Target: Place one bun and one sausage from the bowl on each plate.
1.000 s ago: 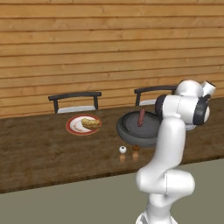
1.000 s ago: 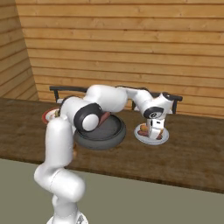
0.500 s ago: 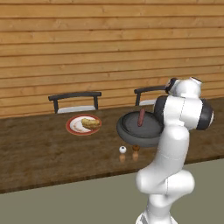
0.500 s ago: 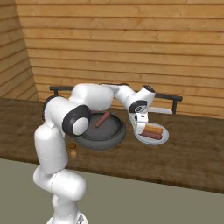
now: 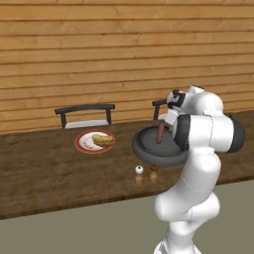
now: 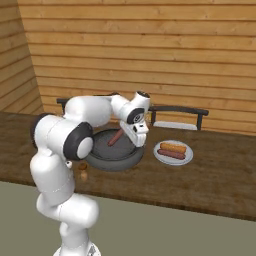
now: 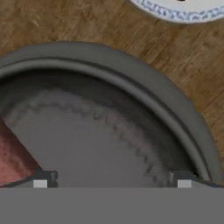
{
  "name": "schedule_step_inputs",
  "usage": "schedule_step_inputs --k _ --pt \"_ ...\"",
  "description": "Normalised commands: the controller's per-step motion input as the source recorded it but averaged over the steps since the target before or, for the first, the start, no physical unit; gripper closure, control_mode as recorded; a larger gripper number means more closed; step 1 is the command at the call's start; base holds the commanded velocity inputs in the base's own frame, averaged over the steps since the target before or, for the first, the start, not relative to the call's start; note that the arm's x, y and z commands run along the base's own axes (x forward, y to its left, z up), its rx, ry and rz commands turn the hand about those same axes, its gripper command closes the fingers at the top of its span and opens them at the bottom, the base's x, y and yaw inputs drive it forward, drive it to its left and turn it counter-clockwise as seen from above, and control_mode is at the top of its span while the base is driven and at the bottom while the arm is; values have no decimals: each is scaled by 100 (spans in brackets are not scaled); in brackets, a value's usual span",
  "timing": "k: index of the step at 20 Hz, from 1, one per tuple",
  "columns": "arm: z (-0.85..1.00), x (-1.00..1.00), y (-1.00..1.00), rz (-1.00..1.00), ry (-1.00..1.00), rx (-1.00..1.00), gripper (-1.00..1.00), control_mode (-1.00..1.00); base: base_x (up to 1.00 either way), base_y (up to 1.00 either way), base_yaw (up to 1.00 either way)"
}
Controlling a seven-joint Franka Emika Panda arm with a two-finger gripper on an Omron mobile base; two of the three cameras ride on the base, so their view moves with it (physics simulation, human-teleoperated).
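Note:
The dark bowl (image 6: 107,162) sits mid-table with one reddish sausage (image 6: 116,136) lying in it. My gripper (image 6: 139,141) hangs open just above the bowl's right inner side, nothing between its fingers. In the hand view the gripper (image 7: 111,180) looks down on the bowl's rim (image 7: 144,87), with the sausage (image 7: 13,159) beside the left fingertip. Right of the bowl, a white blue-rimmed plate (image 6: 159,156) holds a bun (image 6: 173,147) and a sausage (image 6: 171,154). To the left, the red-rimmed plate (image 5: 79,145) carries a bun (image 5: 102,140). The bowl (image 5: 144,154) and its sausage (image 5: 160,133) also show there.
Two small shakers (image 5: 139,171) (image 5: 154,171) stand in front of the bowl near the table's front edge. Dark chairs (image 5: 85,111) (image 6: 177,112) stand behind the table against the wooden wall. The white plate's edge (image 7: 179,12) shows beyond the bowl rim.
My gripper has swung left from above the white plate to above the bowl's right side. A bun and a sausage lie on that plate.

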Motion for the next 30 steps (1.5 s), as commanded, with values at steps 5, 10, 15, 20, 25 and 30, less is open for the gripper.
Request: schedule_step_inputs --k 5,10,15,20,25,30 --pt "7 6 68 28 0 -3 -100 -100 0 0 0" --pt "-7 32 42 14 0 0 -100 -100 0 0 0" --pt "-27 43 8 0 1 0 -100 -100 0 0 0" --pt "-23 5 0 0 0 0 -100 -100 0 0 0" --pt "-26 0 6 0 0 -2 100 -100 0 0 0" --pt "1 -4 20 0 0 -1 100 -100 0 0 0"
